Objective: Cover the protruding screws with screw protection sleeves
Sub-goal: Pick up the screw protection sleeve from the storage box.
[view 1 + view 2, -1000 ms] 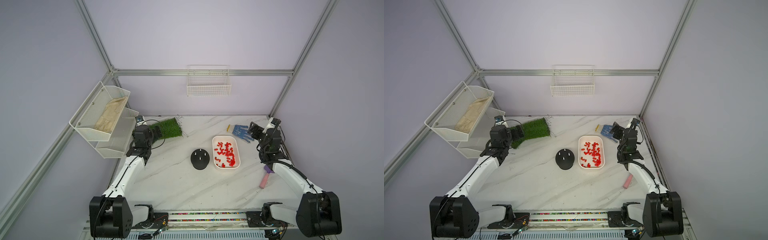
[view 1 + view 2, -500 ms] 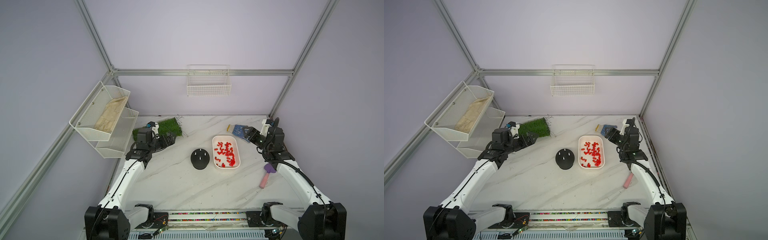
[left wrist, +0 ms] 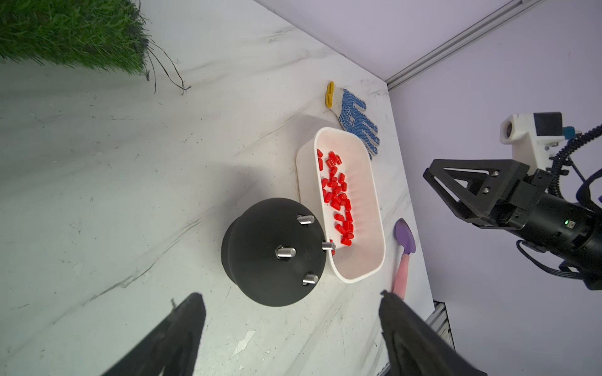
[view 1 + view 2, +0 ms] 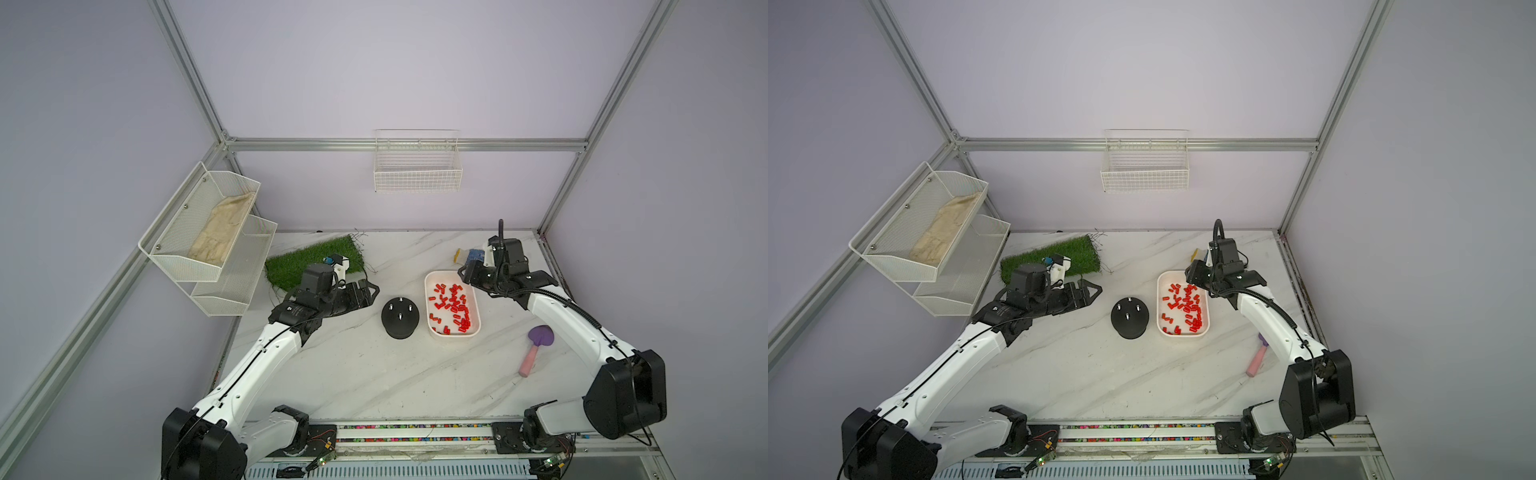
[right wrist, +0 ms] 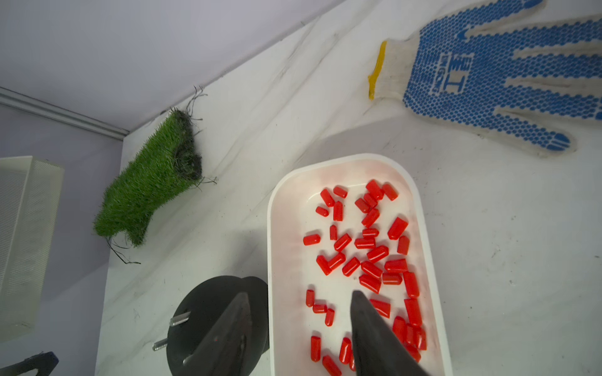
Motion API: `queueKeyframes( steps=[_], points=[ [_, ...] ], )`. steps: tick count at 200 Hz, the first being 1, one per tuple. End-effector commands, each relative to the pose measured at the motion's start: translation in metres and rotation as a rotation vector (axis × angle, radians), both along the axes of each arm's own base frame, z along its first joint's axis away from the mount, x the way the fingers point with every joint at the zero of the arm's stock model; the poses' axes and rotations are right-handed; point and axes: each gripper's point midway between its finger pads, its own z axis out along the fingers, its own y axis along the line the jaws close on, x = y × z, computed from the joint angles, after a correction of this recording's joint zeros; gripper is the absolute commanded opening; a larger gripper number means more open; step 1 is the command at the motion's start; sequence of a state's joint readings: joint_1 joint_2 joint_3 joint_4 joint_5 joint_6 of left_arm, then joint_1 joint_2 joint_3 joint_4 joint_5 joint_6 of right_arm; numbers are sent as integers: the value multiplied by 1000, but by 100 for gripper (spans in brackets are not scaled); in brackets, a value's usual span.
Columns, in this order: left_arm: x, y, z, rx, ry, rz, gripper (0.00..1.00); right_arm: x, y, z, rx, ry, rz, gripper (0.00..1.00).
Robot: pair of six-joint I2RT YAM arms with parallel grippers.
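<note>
Several silvery protruding screws [image 3: 286, 252] stand bare on a black dome base [image 4: 400, 318] mid-table, which also shows in a top view [image 4: 1129, 318]. Many red screw protection sleeves [image 4: 453, 305] lie loose in a white tray [image 4: 455, 335] just right of the dome. My left gripper [image 4: 372, 291] hovers left of the dome, open and empty; its wrist view shows the gripper [image 3: 290, 295] just short of the base. My right gripper [image 4: 465, 274] hangs over the tray's far end, open. In its wrist view the gripper [image 5: 299, 293] spans the tray rim [image 5: 270, 228], holding nothing, with sleeves [image 5: 368, 257] below.
A green grass mat [image 4: 311, 262] lies at the back left and a blue-dotted glove [image 4: 471, 255] behind the tray. A purple-and-pink scoop [image 4: 536, 349] lies at the right, under the right arm. White mesh shelves [image 4: 208, 237] hang on the left wall and a wire basket [image 4: 417, 166] on the back wall.
Both arms have swung in towards the middle: the left gripper from the grass mat to beside the dome, the right gripper from the glove to over the tray. The right jaws have narrowed.
</note>
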State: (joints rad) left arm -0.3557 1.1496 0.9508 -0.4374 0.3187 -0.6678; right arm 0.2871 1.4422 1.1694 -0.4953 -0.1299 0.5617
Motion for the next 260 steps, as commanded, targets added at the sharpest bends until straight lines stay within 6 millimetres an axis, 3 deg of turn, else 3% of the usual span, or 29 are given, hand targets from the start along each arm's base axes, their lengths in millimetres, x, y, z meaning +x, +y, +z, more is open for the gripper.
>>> queueKeyframes(
  steps=[1, 50, 100, 152, 260],
  points=[
    [2, 0, 7, 12, -25, 34, 83, -14, 0, -21, -103, 88, -27, 49],
    [-4, -24, 9, 14, -23, -29, 79, -10, 29, -61, -125, 150, 24, 39],
    [-8, -31, 4, 14, -4, -49, 81, 9, 47, -91, -169, 213, 93, 33],
    [-11, -32, 4, 7, 2, -46, 82, 27, 57, -111, -256, 291, 201, 32],
    [-12, -31, 1, 12, 19, -42, 83, 23, 66, -137, -320, 407, 353, 32]
  ],
)
